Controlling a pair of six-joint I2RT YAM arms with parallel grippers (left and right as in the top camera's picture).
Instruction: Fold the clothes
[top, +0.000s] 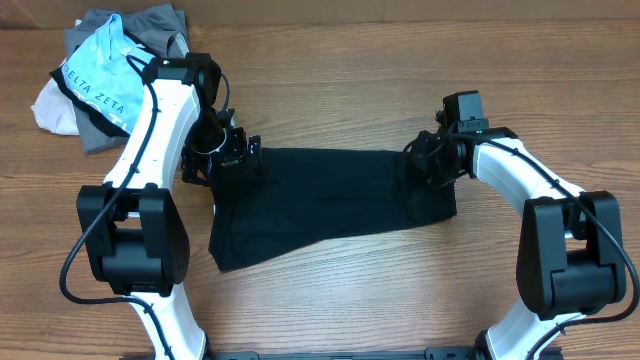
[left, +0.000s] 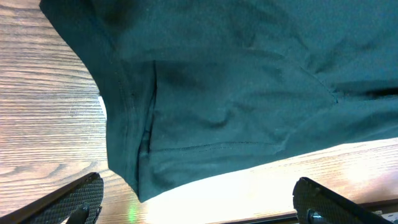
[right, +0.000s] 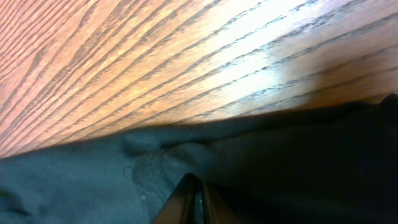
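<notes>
left wrist, left gripper (left: 198, 186) spread wide over black t-shirt (left: 249, 81)

Cropped at the lower edge: 2 fingers (left: 81, 196) of the left gripper (left: 199, 190). Running out of frame ahead of it: the black T-shirt (left: 249, 81). Unclear between right gripper (right: 196, 185) tips: any cloth.

arms: left arm (top: 150, 130) and right arm (top: 520, 165) are twins, smooth glossy white shells with rounded edges
joints: big chunky black blocks (top: 135, 240), one on each arm
cable: thin black cable (top: 72, 255) loops off the left arm, more runs along its white shell
hands: left hand (top: 235, 150) and right hand (top: 425, 160), all black, kinda boxy
fingers: flat matte black fingers (left: 81, 196), straight-edged
</notes>
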